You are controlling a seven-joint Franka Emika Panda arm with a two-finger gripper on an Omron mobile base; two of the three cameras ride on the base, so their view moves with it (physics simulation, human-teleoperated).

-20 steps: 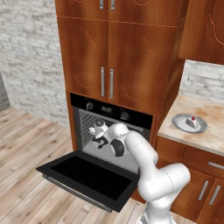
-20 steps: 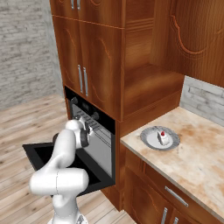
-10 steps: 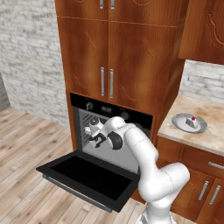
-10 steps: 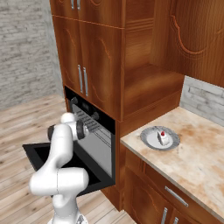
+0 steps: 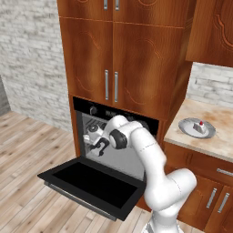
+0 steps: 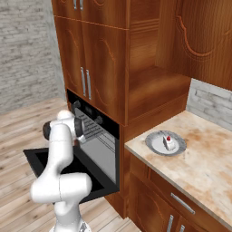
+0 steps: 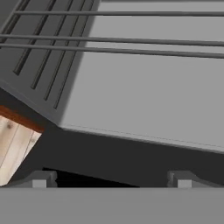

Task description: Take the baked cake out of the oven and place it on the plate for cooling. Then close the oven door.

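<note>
While the oven door (image 5: 93, 182) hangs open at lower left of the left base view, the arm reaches into the oven (image 5: 113, 136) at frame centre.
Wood surround and cabinets fill the upper frame; door panel lies flat, dark glass up. In the hand view a wire rack (image 7: 131, 39) crosses the top above the grey oven floor. Gripper (image 5: 97, 146) sits at the cavity mouth, jaws spread wide, nothing between them. Plate (image 6: 166, 143) rests on the counter at right of the right base view; baked cake (image 6: 169, 142) sits on it.
</note>
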